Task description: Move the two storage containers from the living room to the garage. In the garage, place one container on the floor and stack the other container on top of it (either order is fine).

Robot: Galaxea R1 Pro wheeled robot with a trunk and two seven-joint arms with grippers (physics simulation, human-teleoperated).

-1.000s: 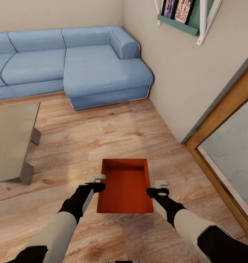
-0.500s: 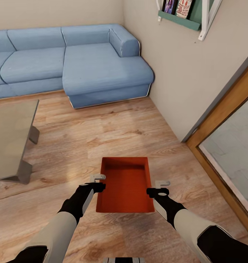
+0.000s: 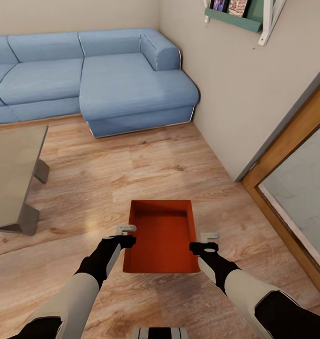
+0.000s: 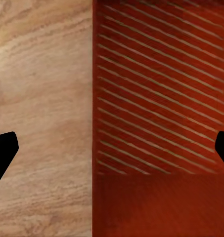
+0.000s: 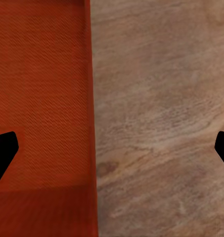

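Container: an orange-red rectangular open-topped storage box (image 3: pixel 162 235) sits between my two arms, above the light wood plank floor (image 3: pixel 145 169) of the living room; whether it rests on the planks I cannot tell.
Left gripper: my left gripper (image 3: pixel 127 235) is at the box's left long wall, its dark fingers spread wide, one inside the box and one outside over the planks.
Right gripper: my right gripper (image 3: pixel 208 241) is at the right long wall, likewise open and straddling it.
Room: a blue fabric sectional sofa (image 3: pixel 108 84) fills the far corner; a grey low table (image 3: pixel 11 174) stands to my left.
Right side: a wooden door frame (image 3: pixel 291 146) and a green wall shelf (image 3: pixel 235 19) holding books.
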